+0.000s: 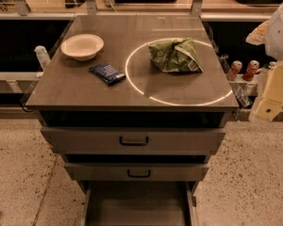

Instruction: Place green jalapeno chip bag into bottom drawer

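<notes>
The crumpled green foil chip bag [174,55] with white patches is lying on the brown desk [85,91], toward its right rear, inside a bright ring of light [132,81]. One round white bowl [82,46] and one small dark-blue packet [107,73] are sitting to its left. Of three grey metal drawers, the bottom drawer [137,206] is standing pulled out. The pale gripper [273,93] is hanging beyond the desk's right edge, apart from the bag; whether it is clenched or released cannot be told.
</notes>
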